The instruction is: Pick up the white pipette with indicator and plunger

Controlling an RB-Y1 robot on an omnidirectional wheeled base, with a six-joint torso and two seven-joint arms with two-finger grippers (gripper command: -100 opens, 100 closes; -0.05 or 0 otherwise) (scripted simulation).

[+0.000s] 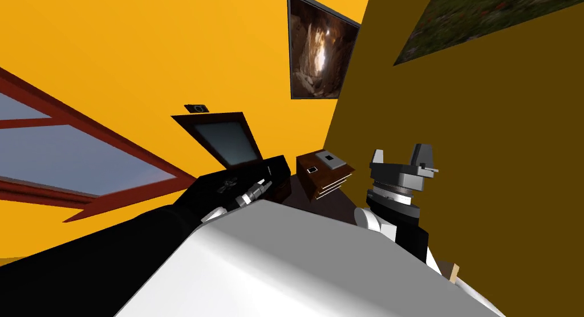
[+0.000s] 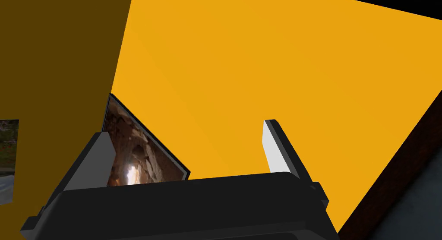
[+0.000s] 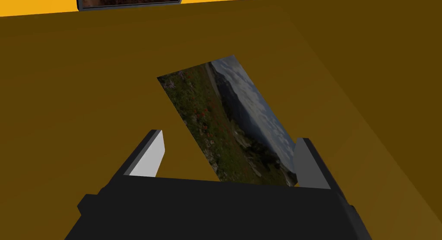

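The left claw [image 2: 186, 127] and right claw [image 3: 228, 136] gape released. The white-grey thing in front of the black desk is the left wrist and gripper; no pipette is in clear view.

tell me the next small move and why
Probably turn to the right, away from the black cabinet. The left gripper's open fingers face the orange wall, while the small white and grey thing in front of that cabinet is that gripper and its wrist, not the pipette. The right gripper, also open, points at the brown wall.
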